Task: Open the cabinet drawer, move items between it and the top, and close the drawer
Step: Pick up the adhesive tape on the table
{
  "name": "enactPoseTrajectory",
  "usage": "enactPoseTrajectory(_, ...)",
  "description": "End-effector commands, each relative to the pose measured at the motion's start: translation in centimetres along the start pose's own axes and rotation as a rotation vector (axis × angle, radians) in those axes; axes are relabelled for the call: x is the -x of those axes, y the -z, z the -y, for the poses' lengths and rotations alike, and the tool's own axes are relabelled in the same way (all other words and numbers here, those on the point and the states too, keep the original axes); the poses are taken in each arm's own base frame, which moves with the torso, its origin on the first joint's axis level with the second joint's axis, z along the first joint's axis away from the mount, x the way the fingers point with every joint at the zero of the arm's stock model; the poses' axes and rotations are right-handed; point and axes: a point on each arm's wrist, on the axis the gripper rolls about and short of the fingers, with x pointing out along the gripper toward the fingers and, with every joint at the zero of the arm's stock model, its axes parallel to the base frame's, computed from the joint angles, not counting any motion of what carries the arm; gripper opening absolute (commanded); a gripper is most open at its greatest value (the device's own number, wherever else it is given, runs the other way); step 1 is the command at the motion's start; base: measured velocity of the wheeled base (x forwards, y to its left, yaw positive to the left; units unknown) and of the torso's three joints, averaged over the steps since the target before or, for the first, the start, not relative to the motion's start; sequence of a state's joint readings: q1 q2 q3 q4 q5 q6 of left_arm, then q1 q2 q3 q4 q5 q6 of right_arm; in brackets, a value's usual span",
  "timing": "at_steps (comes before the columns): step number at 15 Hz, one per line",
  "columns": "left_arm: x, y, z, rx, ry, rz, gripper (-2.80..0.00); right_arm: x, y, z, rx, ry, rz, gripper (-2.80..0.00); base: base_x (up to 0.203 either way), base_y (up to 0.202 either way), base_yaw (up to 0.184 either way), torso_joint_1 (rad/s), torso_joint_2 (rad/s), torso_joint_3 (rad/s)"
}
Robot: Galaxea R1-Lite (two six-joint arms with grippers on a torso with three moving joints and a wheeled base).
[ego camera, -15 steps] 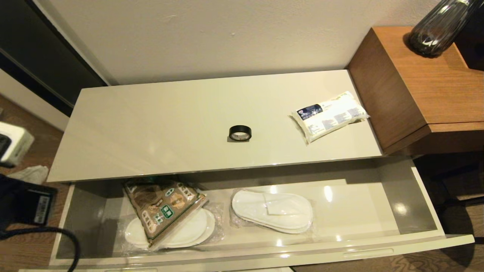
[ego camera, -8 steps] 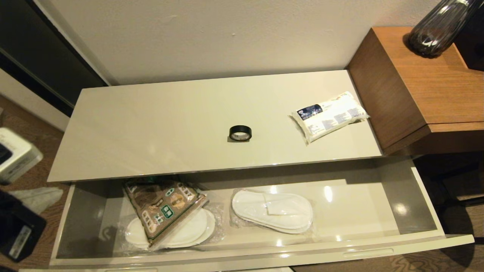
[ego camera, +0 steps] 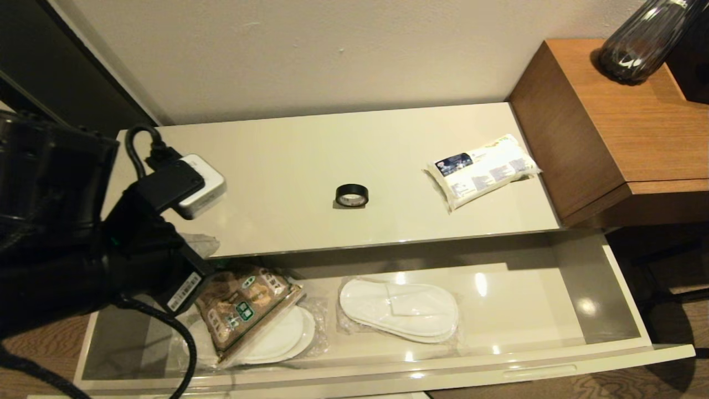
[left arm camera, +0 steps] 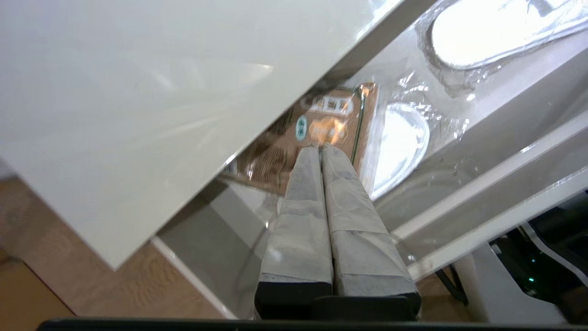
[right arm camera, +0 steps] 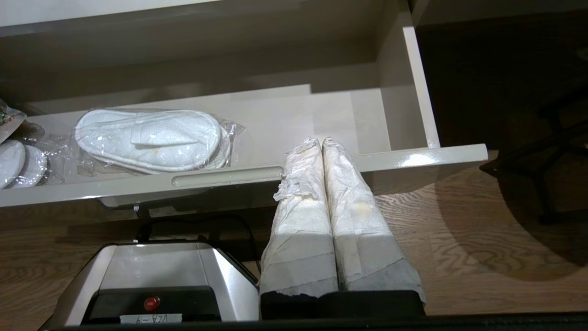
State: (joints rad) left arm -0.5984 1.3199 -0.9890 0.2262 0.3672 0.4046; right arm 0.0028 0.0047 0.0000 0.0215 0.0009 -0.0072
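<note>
The cabinet drawer [ego camera: 554, 363] stands pulled out below the top [ego camera: 288, 160]. In it lie the snack bag [ego camera: 243, 310], resting on one wrapped pair of slippers [ego camera: 279, 338], and a second pair of slippers [ego camera: 399, 307] in the middle. The black tape roll [ego camera: 352, 195] and the tissue pack [ego camera: 481, 169] lie on the top. My left gripper [left arm camera: 320, 146] is shut and empty, above the snack bag [left arm camera: 317, 131] at the drawer's left end. My right gripper [right arm camera: 320, 141] is shut and empty, low in front of the drawer front beside the handle slot [right arm camera: 227, 175].
A taller brown side table [ego camera: 620, 122] with a dark vase [ego camera: 642, 39] stands right of the cabinet. The wall runs behind the top. My own base [right arm camera: 151, 271] sits on the wooden floor under the drawer front.
My left arm has swung in from the lower left edge of the head view, up and to the right, and now hangs over the drawer's left end. Nothing else has moved.
</note>
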Motion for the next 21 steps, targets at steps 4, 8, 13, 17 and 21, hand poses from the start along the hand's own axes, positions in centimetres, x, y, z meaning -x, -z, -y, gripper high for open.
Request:
enactPoseTrajectory(4,-4.1,-2.6,3.3,-0.132,0.023,-0.037,0.0,0.0,0.0,0.0,0.0,-0.001,-0.001,-2.8,0.0,0.0,0.0,0.0,0.0,0.0)
enactPoseTrajectory(8,-6.4,-5.9,5.6,-0.192,-0.137,-0.002,0.0,0.0,0.0,0.0,0.0,-0.001,0.0,-2.8,0.0,0.0,0.0,0.0,0.0,0.0)
enactPoseTrajectory(13,-7.9,-6.7,8.5,-0.275,-0.254,-0.031,0.0,0.0,0.0,0.0,0.0,-0.001,-0.001,-2.8,0.0,0.0,0.0,0.0,0.0,0.0)
enactPoseTrajectory(17,-8.5,-8.2,10.8,-0.245,-0.345,0.016,0.0,0.0,0.0,0.0,0.0,-0.001,-0.001,-2.8,0.0,0.0,0.0,0.0,0.0,0.0)
enactPoseTrajectory(21,-9.1,-8.4,12.3,-0.266,-0.347,0.022,0.0,0.0,0.0,0.0,0.0,-0.001,-0.001,-2.8,0.0,0.0,0.0,0.0,0.0,0.0)
